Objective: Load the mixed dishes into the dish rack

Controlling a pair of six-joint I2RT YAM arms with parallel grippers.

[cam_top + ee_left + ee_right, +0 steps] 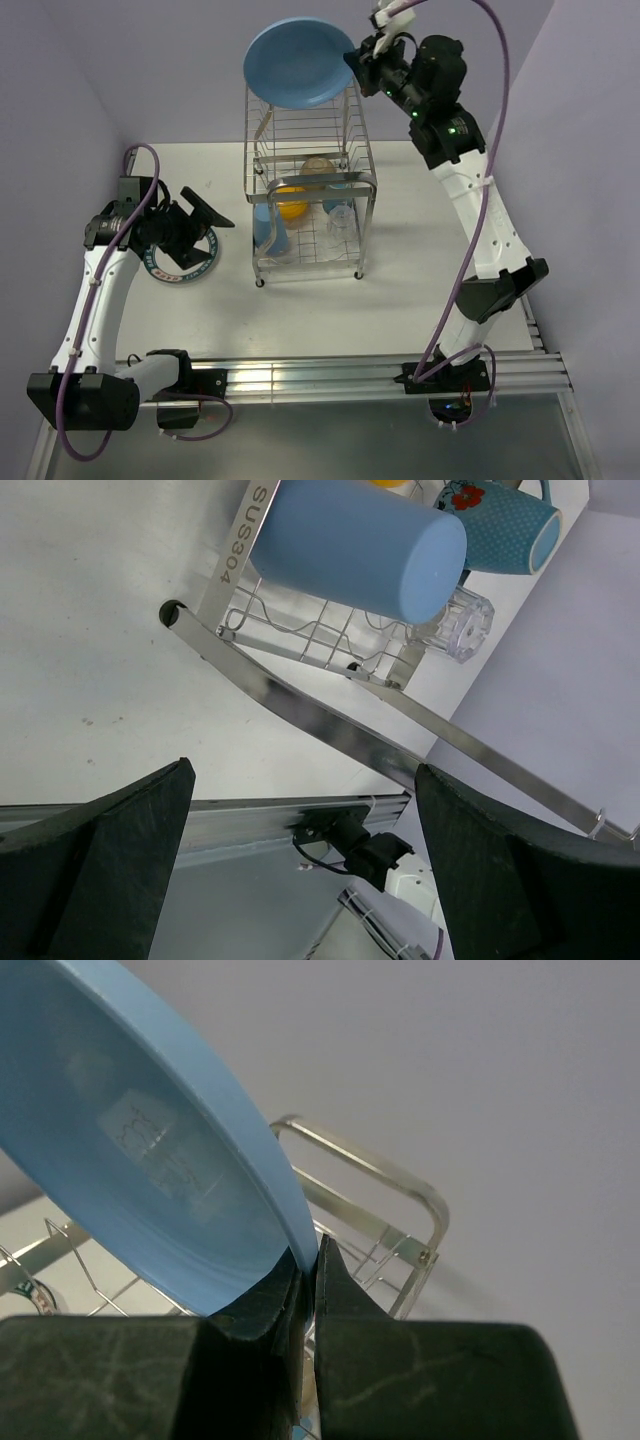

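Above the dish rack (365, 185), what is the right gripper (358, 62) doing? (Student)

Its fingers (260, 1305) are pressing together on the rim of the blue plate (298, 62), gripping it at the plate's right edge. (Instructor)

Which way is the plate lying from those fingers? (Student)

It is extending leftward from the grip and hanging over the far part of the rack's top, clear of the wires. Its broad face is tilting toward the overhead camera rather than standing edge-on. The coming move is probably turning on that tilt: the plate likely needs rotating until it is upright and in line with the slots of the upper shelf beneath it, then lowering. (Instructor)

Where is the other arm working? (Student)

The left gripper (205, 232) is held well above the table, left of the rack, with its fingers spread apart and holding nothing. It is hovering well above the white plate with green patterned rim (165, 272), not touching it. The right arm is clearly the nearer one to the upper shelf. (Instructor)

What is occupying the lower tier? (Student)

The blue cup (355, 545), the clear glass (455, 630), the teal-and-white mug (500, 525) and the yellow-orange bowl (290, 205) are resting there. (Instructor)
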